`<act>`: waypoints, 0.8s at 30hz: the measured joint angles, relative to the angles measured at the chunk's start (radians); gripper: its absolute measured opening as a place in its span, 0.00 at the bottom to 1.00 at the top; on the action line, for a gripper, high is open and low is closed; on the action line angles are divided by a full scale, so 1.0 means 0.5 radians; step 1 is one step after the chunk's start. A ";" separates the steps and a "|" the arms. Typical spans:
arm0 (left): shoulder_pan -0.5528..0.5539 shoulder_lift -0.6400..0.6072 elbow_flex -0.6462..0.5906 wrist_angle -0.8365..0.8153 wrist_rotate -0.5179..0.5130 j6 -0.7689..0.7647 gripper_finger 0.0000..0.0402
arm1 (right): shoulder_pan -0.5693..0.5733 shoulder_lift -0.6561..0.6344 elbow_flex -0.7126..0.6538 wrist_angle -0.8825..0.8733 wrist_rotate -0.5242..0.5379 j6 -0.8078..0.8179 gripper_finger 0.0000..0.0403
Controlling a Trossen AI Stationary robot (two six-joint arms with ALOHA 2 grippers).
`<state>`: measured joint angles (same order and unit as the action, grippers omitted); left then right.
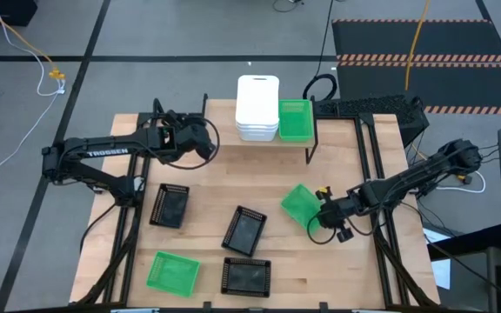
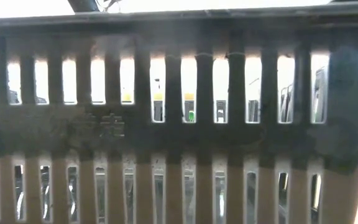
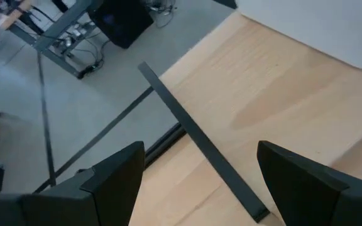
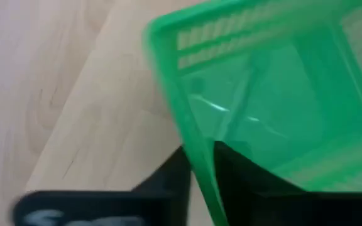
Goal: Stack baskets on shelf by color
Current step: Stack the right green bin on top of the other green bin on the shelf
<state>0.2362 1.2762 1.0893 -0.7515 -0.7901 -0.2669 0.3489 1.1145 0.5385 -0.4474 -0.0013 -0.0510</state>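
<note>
**Reviewer:** Looking at your right gripper [image 1: 322,219], you had it clamped on the near wall of a green basket [image 1: 300,205], one finger inside and one outside in the wrist view. Why pinch the rim?

**Operator:** A thin wall was the only part the fingers could span. You could see the basket sat tilted on the table [image 1: 207,252], right of centre, so I'd judge it was just being lifted.

**Reviewer:** And you were bound for the shelf [image 1: 224,122]?

**Operator:** Likely. You had a white stack [image 1: 257,109] there already, with one green basket [image 1: 295,120] touching it on the right. Colours were grouped, so your held basket probably belonged on that green one.

**Reviewer:** Your left gripper [image 3: 197,182]?

**Operator:** Jaws stood wide apart and empty, hovering by the shelf's left end near its black leg [image 3: 200,150]. You kept that space free, I'd guess for the black ones.

**Reviewer:** Where were those?

**Operator:** You had three black baskets on the table: one left [image 1: 170,206], one centre [image 1: 244,230], one at the front [image 1: 246,276]. A third green basket [image 1: 173,271] lay front-left.

**Reviewer:** The low view?

**Operator:** You got only a dark slotted basket wall [image 2: 179,124] blocking it.
</note>
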 joint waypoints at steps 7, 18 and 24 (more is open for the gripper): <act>0.002 0.000 0.000 0.004 -0.031 0.000 0.77 | -0.001 -0.025 0.061 0.176 -0.052 -0.134 0.01; 0.002 0.000 0.001 0.079 -0.034 0.020 0.77 | -0.066 -0.231 1.017 0.398 0.821 -0.805 0.01; 0.002 0.000 0.001 0.078 -0.033 0.044 0.77 | -0.573 -0.131 1.359 0.406 1.286 -1.124 0.00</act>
<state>0.2371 1.2762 1.0897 -0.7124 -0.8066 -0.2451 0.0625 1.0488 1.2182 -0.2445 0.6415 -0.6131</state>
